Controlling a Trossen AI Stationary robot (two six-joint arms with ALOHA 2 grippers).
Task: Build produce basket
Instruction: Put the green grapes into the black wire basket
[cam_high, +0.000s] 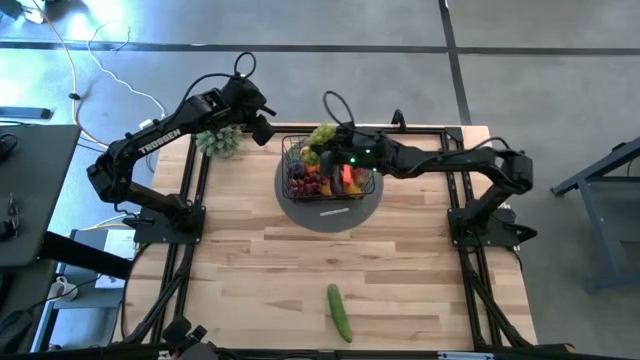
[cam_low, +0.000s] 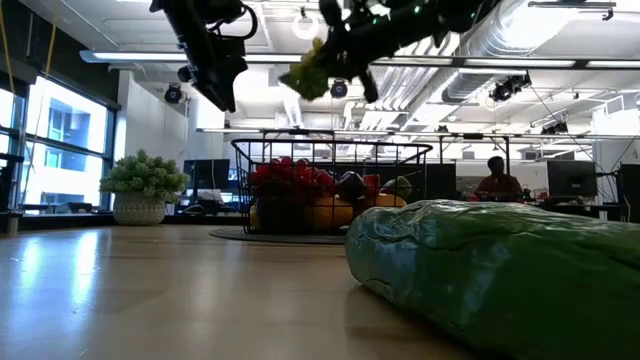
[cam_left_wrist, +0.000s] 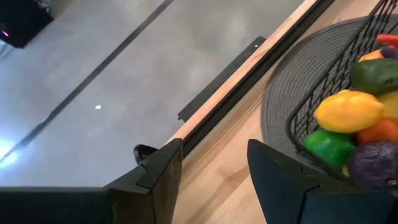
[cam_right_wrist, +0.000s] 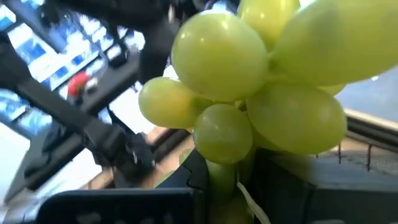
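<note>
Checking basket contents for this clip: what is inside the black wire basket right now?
The basket holds a yellow lemon, a lime-green fruit, purple and red produce. Lower layers are covered. The right gripper holds green grapes above it.

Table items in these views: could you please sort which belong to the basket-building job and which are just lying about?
Job:
basket, part filled
green grapes, held by right gripper
cucumber, loose on table
left gripper, open beside basket

Lying about:
grey mat
leafy bunch

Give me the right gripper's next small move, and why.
Probably lower and open: the right gripper holds the green grapes above the basket, already full of produce. The left gripper waits open beside it.
</note>
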